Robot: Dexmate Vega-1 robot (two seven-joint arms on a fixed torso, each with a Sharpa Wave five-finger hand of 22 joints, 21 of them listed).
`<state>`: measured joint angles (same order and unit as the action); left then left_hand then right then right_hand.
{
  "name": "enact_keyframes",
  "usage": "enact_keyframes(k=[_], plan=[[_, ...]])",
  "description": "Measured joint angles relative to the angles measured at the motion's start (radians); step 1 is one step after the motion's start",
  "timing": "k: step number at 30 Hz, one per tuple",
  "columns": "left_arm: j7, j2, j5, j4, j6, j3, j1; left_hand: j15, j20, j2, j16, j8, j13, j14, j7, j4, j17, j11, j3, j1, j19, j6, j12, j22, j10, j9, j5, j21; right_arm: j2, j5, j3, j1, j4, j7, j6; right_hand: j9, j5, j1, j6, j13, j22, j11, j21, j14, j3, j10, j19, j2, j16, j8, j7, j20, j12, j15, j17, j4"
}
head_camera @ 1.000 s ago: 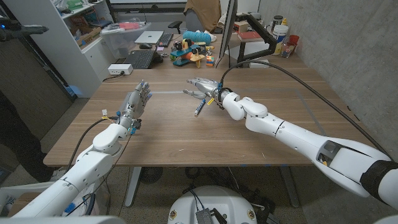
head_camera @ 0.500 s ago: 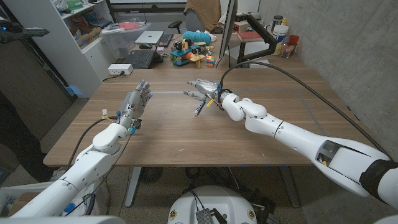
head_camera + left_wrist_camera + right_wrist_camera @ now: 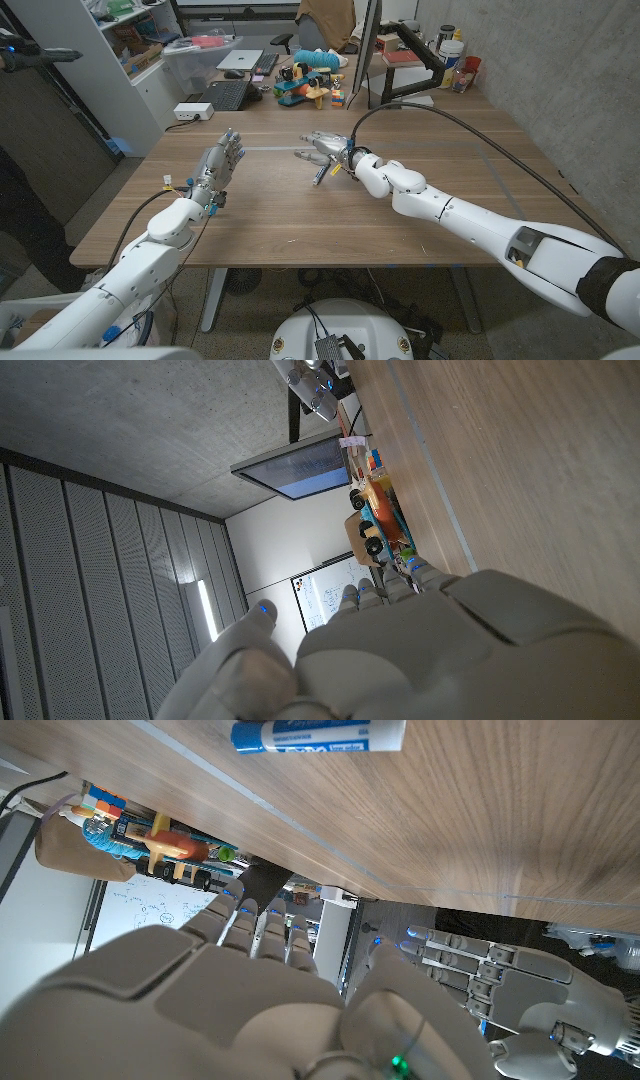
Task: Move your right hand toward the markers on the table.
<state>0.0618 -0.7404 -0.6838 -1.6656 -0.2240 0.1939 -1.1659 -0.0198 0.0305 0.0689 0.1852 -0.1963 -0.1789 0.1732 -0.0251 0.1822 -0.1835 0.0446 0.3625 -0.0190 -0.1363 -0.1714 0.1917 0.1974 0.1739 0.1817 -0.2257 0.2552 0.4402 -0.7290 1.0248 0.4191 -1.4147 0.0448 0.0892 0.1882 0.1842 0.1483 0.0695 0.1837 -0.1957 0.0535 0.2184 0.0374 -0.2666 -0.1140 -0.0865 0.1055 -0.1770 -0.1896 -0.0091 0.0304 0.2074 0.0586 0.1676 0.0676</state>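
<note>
A marker (image 3: 320, 176) with a blue label lies on the wooden table (image 3: 300, 220) near its middle; the right wrist view shows it as a white barrel with a blue label, the marker (image 3: 318, 734). My right hand (image 3: 322, 148) hovers just beyond it, fingers spread and reaching toward the left, holding nothing. The palm of this right hand (image 3: 200, 1000) fills the lower wrist picture. My left hand (image 3: 220, 165) stands on its edge at the left with its fingers straight and empty. It also appears as the left hand (image 3: 500, 980) in the right wrist view and as the left hand (image 3: 420, 650) in its own.
Colourful toys (image 3: 305, 85), a laptop (image 3: 225, 95) and a white box (image 3: 192, 110) line the table's far edge. A monitor arm (image 3: 415, 60) and cups (image 3: 455, 50) stand at the back right. A black cable (image 3: 480, 125) arcs over the right side.
My right hand and forearm have edged slightly toward me and to the left, closer over the marker. The left hand has stayed put.
</note>
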Motion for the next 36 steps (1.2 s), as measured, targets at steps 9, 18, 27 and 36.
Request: enact_keyframes(k=[9,18,27,36], plan=[[-0.001,-0.001,-0.002,0.001,0.002,-0.001,0.000,0.000,0.000,0.000,0.000,0.000,0.000,0.000,0.000,0.003,0.000,0.000,-0.003,0.000,0.000,0.000,0.000,0.000,0.000,0.000,0.000,0.000,-0.013,-0.003,0.016,-0.010,0.023,-0.007,0.000,0.000,0.000,0.011,0.000,0.000,0.000,0.000,0.000,0.000,-0.003,0.000,-0.007,-0.011,0.000,0.000,0.000,0.016,0.000,0.000,0.000,-0.003],[-0.003,-0.001,-0.004,0.005,0.006,-0.001,0.002,0.000,0.000,0.000,0.000,0.000,0.000,0.000,0.000,0.003,0.000,-0.002,-0.003,0.000,0.000,0.000,0.000,0.000,-0.002,0.000,0.000,0.000,-0.022,-0.004,0.028,-0.019,0.039,-0.011,-0.003,0.000,0.000,0.022,-0.005,0.000,0.000,-0.004,0.000,0.000,-0.006,0.004,-0.014,0.000,0.000,0.000,-0.005,0.052,0.000,0.000,0.000,-0.011],[-0.023,-0.002,-0.010,0.019,0.005,-0.001,0.010,0.000,0.000,0.000,0.000,0.000,0.000,0.000,0.000,-0.001,0.000,-0.002,-0.007,0.000,0.000,0.000,0.000,0.000,-0.002,0.000,0.000,0.000,-0.023,-0.009,0.036,-0.021,0.038,-0.018,0.004,0.000,0.000,0.025,-0.005,0.000,0.000,-0.004,0.000,0.000,-0.004,0.004,-0.012,-0.004,0.000,0.000,-0.005,0.042,0.000,0.000,0.003,-0.018],[-0.052,-0.007,-0.021,0.035,-0.011,-0.001,0.011,0.000,0.000,0.000,0.000,0.000,0.000,0.000,0.000,-0.002,0.000,-0.002,-0.007,0.000,0.000,0.000,0.000,0.000,-0.002,0.000,0.000,0.000,-0.020,-0.020,0.042,-0.011,0.015,-0.029,0.029,0.000,0.000,0.025,-0.005,0.000,0.000,-0.004,0.000,0.004,-0.004,0.004,-0.011,-0.004,0.000,0.000,-0.005,0.057,0.000,-0.004,0.003,-0.018]])
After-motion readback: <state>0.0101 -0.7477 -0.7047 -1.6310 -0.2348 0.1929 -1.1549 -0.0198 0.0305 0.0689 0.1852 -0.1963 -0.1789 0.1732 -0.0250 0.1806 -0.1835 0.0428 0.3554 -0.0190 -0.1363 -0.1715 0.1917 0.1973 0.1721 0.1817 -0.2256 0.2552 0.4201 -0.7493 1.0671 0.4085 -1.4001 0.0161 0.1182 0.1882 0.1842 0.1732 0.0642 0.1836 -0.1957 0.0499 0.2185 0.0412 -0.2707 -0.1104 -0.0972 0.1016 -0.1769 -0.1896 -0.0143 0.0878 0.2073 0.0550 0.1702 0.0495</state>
